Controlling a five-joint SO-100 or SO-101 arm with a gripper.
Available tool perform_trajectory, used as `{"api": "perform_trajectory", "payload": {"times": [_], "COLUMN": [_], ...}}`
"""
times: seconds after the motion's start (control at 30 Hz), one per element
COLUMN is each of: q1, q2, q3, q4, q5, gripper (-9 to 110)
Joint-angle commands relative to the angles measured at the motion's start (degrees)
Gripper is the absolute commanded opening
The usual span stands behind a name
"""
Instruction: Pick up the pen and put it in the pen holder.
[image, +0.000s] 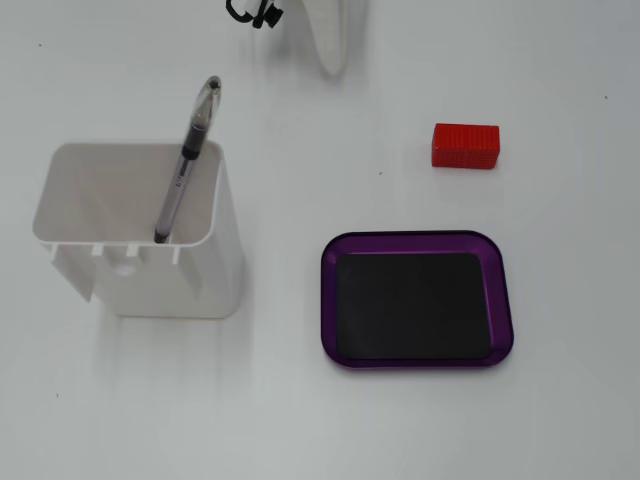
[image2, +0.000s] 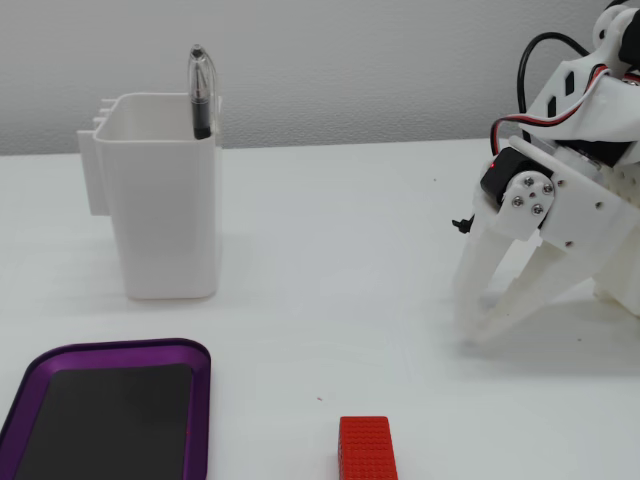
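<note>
One pen: pen (image: 187, 160) stands inside pen holder (image: 200, 270), leaning on the holder's rim at its 1 o'clock corner in a fixed view from above.
Pen axis: long axis runs from about 7 o'clock (lower end down inside the holder) to 1 o'clock (clear cap end above the rim) in that view; in the side fixed view pen (image2: 200, 95) looks close to upright, clear end pointing to 12 o'clock, only the upper part visible over the rim.
Pen holder: white, open top, rectangular, sits at 9 o'clock of the top-down frame; pen holder (image2: 165, 200) at 10 o'clock of the side frame, upright on table (image: 300, 420).
Gripper: gripper (image2: 478, 315) at 3 o'clock of the side frame, white fingers pointing down, tips at or near the table, jaws parted a little, nothing between them; well apart from holder and pen. Top-down view shows only a white finger at 12 o'clock edge.
Tray: purple tray (image: 335, 300) with black inner mat, at 4 o'clock of the holder in the top-down view, near but apart.
Block: red block (image: 465, 146) at 2 o'clock of the top-down frame; red block (image2: 365, 448) at 6 o'clock of the side frame.
Table: white, plain.
</note>
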Motion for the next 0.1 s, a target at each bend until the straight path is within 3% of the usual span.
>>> {"api": "perform_trajectory", "payload": {"times": [0.0,0.07], "q1": [0.18,0.18], "q2": [3.52,3.52], "q3": [0.35,0.35], "q4": [-0.44,-0.44], "q5": [-0.35,-0.35], "gripper": [0,0]}}
